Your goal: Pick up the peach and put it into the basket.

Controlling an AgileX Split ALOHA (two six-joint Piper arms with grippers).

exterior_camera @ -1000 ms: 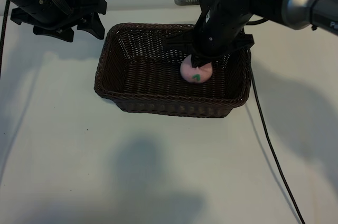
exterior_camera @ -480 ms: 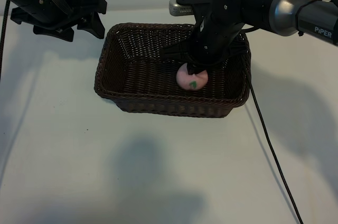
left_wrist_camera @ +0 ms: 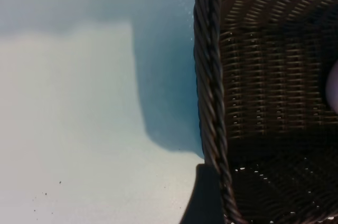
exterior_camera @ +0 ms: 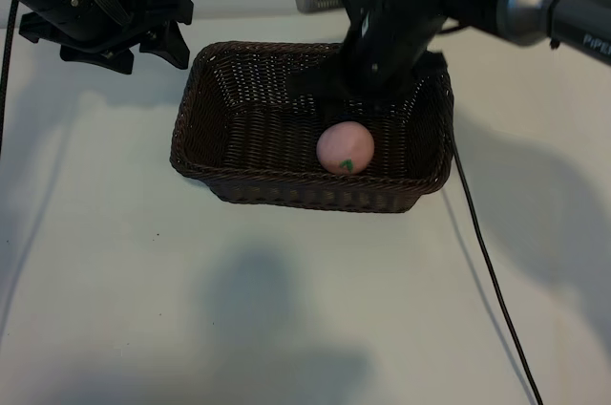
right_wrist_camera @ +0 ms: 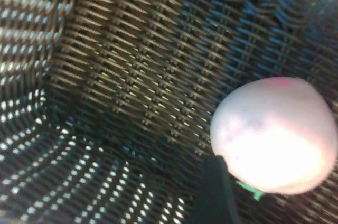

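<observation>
Right gripper (exterior_camera: 368,90) free of the peach (exterior_camera: 345,147), which lies alone in the basket (exterior_camera: 205,152).

Your right arm reaches over the far rim, wrist bent down above the fruit; its jaws are parted. Placing looks done, so next lift it straight out. Your left gripper (exterior_camera: 158,37) hangs spread outside the basket's left corner.

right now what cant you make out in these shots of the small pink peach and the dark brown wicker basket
- Right gripper: in the exterior view its fingertips are lost against the arm's dark body above the small round pink peach.
- Peach: cut off by the left wrist view's edge, only a sliver shows.
- Dark brown woven wicker basket: its far right corner is hidden by the right arm in the exterior view.
- Left gripper: only one dark fingertip shows in its own wrist view.
</observation>
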